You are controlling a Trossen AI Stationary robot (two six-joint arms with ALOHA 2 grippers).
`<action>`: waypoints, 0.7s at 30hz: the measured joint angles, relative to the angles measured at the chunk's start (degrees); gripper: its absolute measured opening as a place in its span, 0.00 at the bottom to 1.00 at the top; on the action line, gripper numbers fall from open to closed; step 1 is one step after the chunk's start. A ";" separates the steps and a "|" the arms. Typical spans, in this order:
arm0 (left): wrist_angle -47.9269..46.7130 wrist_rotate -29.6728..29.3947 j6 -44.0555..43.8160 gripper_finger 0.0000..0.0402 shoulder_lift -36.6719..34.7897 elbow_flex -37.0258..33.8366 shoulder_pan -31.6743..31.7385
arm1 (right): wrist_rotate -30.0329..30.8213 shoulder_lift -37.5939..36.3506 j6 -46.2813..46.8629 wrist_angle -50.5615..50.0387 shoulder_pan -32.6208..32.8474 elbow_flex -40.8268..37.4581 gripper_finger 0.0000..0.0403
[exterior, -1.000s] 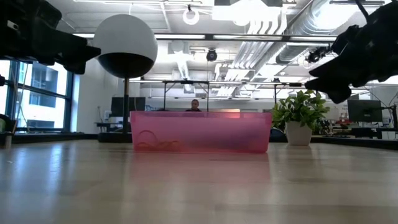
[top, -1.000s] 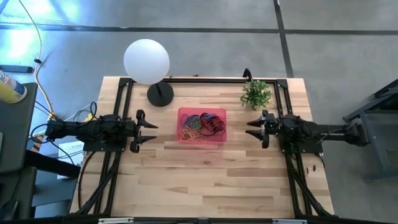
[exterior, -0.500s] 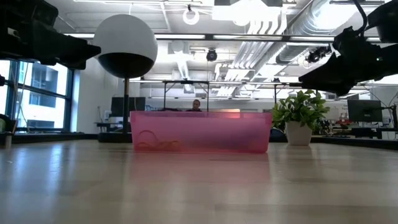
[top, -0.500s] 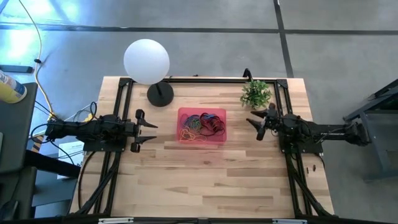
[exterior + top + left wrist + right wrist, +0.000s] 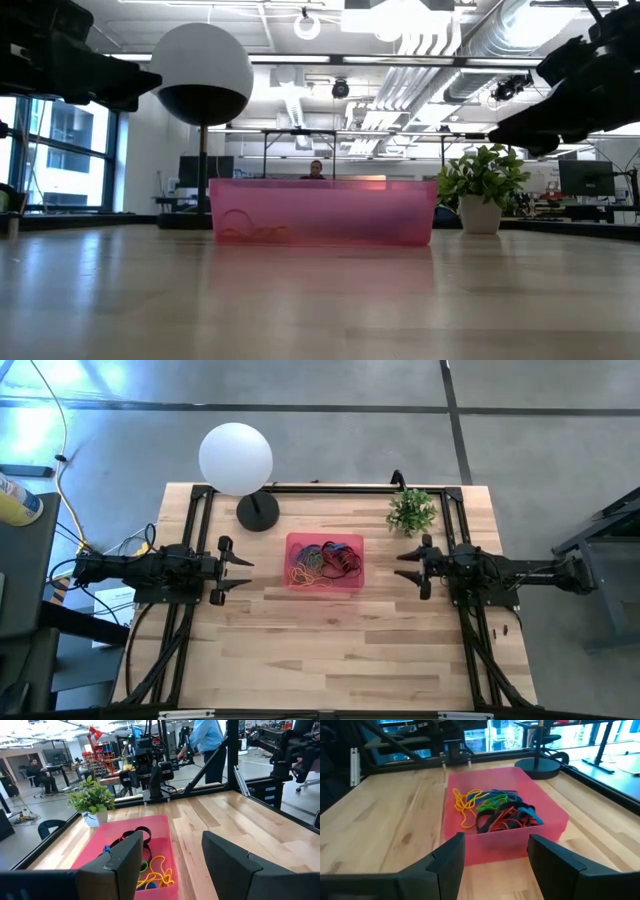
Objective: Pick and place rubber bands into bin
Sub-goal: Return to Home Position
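Right end effector (image 5: 401, 566) levelled again, jaws apart, near bin (image 5: 357, 586)

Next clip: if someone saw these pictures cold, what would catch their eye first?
The pink-red bin at the middle of the table stands out most, holding a bright tangle of rubber bands in yellow, green, red, blue and black. Toward the far edge, left of the bin, stands a big white globe lamp. The left claw and right claw hang open and empty on either side of the bin.
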 joint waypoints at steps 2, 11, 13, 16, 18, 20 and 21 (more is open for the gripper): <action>0.00 0.00 0.00 0.48 0.00 0.00 0.00 | -0.75 0.00 -0.04 -0.17 0.00 0.00 0.51; 0.00 0.00 -0.13 0.48 0.00 0.00 0.00 | -1.52 0.00 -0.07 -0.15 0.00 -0.02 0.51; 0.00 0.00 -0.11 0.48 0.00 0.00 0.00 | -1.50 0.00 -0.05 -0.11 0.00 -0.02 0.51; 0.00 0.00 -0.11 0.48 0.00 0.00 0.00 | -1.50 0.00 -0.05 -0.09 0.00 -0.02 0.51; 0.00 0.00 -0.11 0.48 0.00 0.00 0.00 | -1.51 0.00 -0.05 -0.08 0.00 -0.02 0.51; 0.00 0.00 -0.11 0.48 0.00 0.00 0.02 | -1.52 0.00 -0.04 -0.06 0.00 -0.02 0.51; 0.00 0.00 -0.11 0.48 0.00 0.00 0.00 | -1.51 0.00 -0.05 -0.06 0.00 -0.02 0.51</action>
